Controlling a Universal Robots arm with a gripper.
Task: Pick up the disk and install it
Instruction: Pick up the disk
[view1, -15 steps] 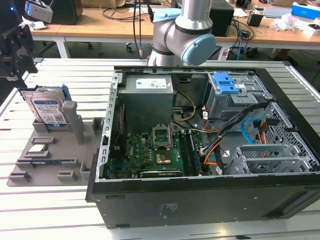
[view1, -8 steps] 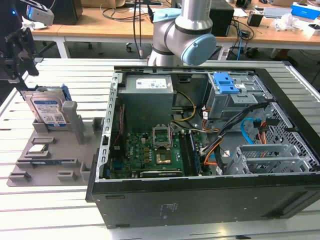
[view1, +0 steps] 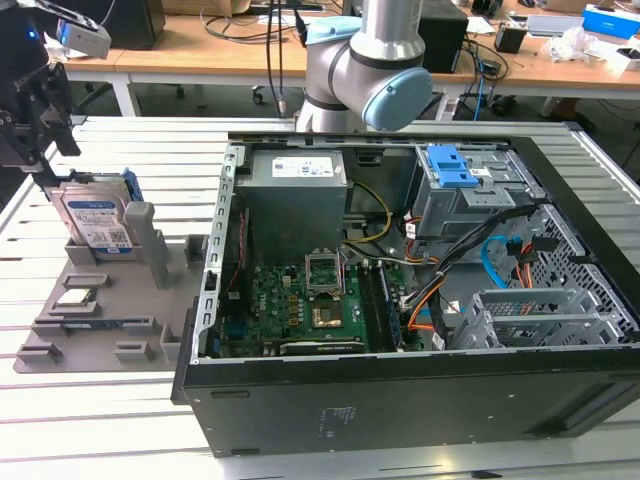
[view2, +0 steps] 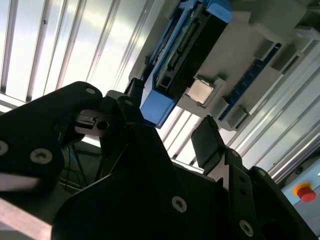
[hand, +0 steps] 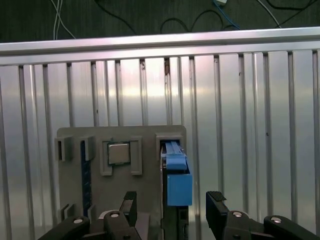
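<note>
The disk (view1: 96, 221), a silver drive with a white-and-blue label in a blue bracket, stands on edge in a slot of the grey holder (view1: 110, 300) at the exterior view's left. My gripper (view1: 45, 160) hangs just above and behind it. In the first wrist view the gripper (hand: 172, 206) is open, and the black fingers (hand: 217, 204) flank the blue bracket end of the disk (hand: 178, 184) with gaps on both sides. The second wrist view shows the same: the gripper (view2: 167, 112) is spread around the disk (view2: 159, 105) without touching it.
A small square silver chip (view1: 75, 297) lies on the holder beside the disk, also seen as the chip (hand: 119, 152). The open computer case (view1: 400, 400) fills the exterior view's right half, with a blue-latched drive cage (view1: 455, 170) and loose cables (view1: 500, 260). The slatted metal table (hand: 240, 125) surrounds the holder.
</note>
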